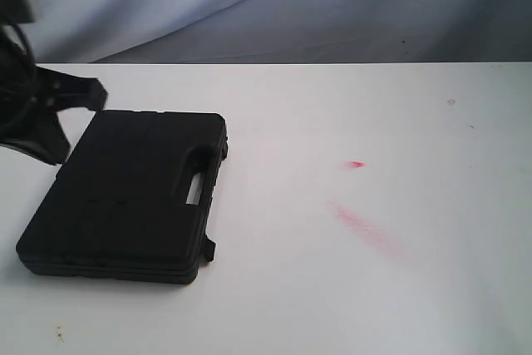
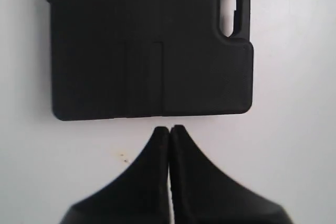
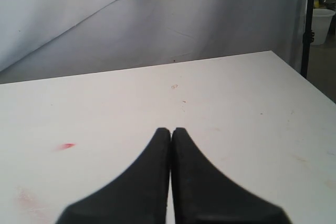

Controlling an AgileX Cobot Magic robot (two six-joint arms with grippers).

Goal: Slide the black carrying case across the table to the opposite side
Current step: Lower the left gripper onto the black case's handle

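The black carrying case (image 1: 133, 193) lies flat and closed on the left part of the white table (image 1: 349, 114), its handle slot facing the middle. My left gripper (image 1: 100, 94) is high over the table at the case's near edge, shut and empty. In the left wrist view its fingertips (image 2: 170, 128) stop just short of the case's (image 2: 149, 45) edge, with a thin strip of table (image 2: 294, 140) between them. My right gripper (image 3: 171, 129) is shut and empty, high over bare table (image 3: 115, 98), far from the case. It is out of sight in the exterior view.
Red smears (image 1: 366, 229) and a small red spot (image 1: 356, 164) mark the tabletop right of the case. A grey cloth backdrop (image 1: 274, 6) hangs behind the far edge. Past the table's side edge stand a black pole (image 3: 310, 24) and a white bucket (image 3: 324, 22).
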